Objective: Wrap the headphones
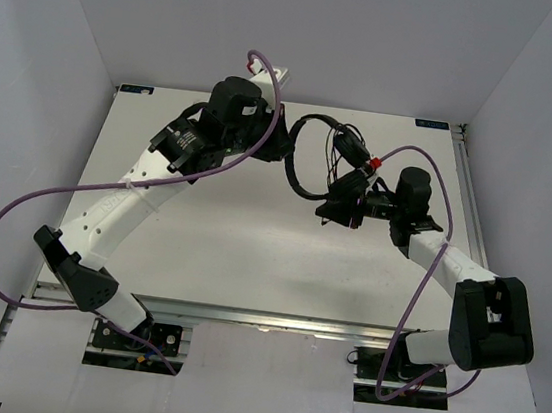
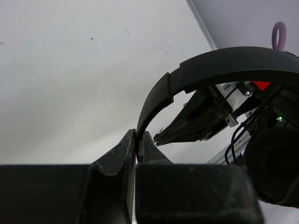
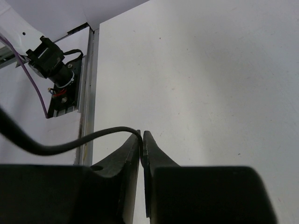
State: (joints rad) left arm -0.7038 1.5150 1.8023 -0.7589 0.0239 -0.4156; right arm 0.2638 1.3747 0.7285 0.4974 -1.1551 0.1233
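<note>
left hand (image 2: 138, 136) clamps the headphones (image 2: 224, 65) by the headband, right hand (image 3: 141, 135) the cord (image 3: 100, 133).

A white table (image 1: 250, 254) fills the middle, its top lightly scuffed and speckled. Pale walls (image 1: 52, 58) close it in at nine, twelve and three o'clock. A metal rail (image 1: 272, 319) runs along its six o'clock edge, and a side rail (image 1: 469, 190) along three o'clock.
</note>
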